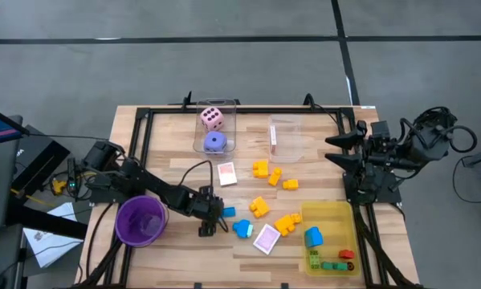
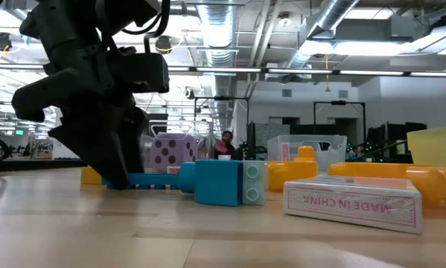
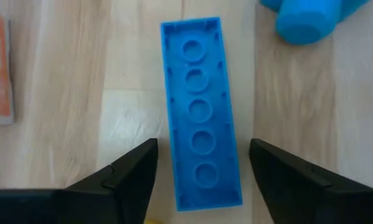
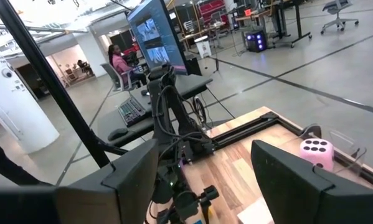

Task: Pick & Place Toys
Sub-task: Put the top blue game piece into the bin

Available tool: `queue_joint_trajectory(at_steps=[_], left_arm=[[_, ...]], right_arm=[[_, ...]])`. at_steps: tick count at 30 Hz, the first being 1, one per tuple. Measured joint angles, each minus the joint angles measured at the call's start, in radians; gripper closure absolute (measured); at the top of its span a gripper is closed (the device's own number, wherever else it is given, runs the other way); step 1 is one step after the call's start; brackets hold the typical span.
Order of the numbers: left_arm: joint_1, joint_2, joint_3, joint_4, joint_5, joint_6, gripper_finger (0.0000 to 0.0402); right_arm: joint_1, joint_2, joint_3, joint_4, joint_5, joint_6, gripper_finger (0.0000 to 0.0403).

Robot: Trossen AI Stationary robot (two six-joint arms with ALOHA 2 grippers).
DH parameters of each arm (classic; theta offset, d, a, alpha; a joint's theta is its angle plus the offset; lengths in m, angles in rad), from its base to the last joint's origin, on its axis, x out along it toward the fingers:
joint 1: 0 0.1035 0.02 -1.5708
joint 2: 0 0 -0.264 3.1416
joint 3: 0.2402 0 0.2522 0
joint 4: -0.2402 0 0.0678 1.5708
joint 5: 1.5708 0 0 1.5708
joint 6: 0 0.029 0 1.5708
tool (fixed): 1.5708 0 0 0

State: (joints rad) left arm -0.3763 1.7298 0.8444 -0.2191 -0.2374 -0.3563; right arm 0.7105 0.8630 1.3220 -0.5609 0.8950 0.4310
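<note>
At the near edge of the table a flat pink-white card box (image 2: 353, 202) lies on its broad face, its side reading "MADE IN CHINA" upside down in the low view; from above it is the tilted pink card (image 1: 267, 238) beside the yellow tray (image 1: 330, 213). Just past it sits a chunky blue block (image 2: 223, 181), and behind that the left gripper (image 3: 198, 171) is down at the table over a long flat blue brick (image 3: 200, 112). The brick lies hollow side up with five round sockets in a row; its long axis runs straight away between the two fingers (image 3: 121, 180), which stand on either side of its narrow width with bare wood showing in both gaps, so they are spread and not gripping it. From above, the same brick (image 1: 226, 212) lies left to right, close to the purple cup (image 1: 140, 219). Yellow and orange blocks (image 1: 260, 207) are scattered through the middle of the table in no common direction, and a second card (image 1: 226, 173) lies farther back. In the clear box at the far edge a pink die (image 1: 212, 119) shows six dots upward. The right gripper (image 4: 202, 180) waits at the table's right edge, its fingers held apart on nothing.
</note>
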Motion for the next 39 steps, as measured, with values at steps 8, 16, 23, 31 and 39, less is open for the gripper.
queue_joint_trajectory(at_steps=[8, 16, 23, 31, 39], left_arm=[[0.0, -0.002, 0.001, -0.04, 0.0, -0.073, 0.0237], [0.001, -0.007, 0.0, -0.045, -0.002, -0.079, 0.0262], [0.004, -0.007, 0.0, -0.04, -0.001, -0.079, 0.0259], [0.005, -0.008, 0.032, -0.034, -0.018, -0.079, 0.026], [0.033, -0.008, 0.08, -0.032, -0.03, -0.07, 0.0263]], right_arm=[[0.0, 0.0, 0.0, -0.014, 0.0, 0.007, 0.0152], [0.0, 0.0, 0.0, -0.014, 0.001, 0.007, 0.0152], [0.0, 0.0, 0.0, -0.014, 0.001, 0.007, 0.0152], [0.0, 0.0, 0.0, -0.013, 0.022, 0.007, 0.0152], [0.0, 0.0, 0.0, -0.014, 0.023, 0.007, 0.0152]])
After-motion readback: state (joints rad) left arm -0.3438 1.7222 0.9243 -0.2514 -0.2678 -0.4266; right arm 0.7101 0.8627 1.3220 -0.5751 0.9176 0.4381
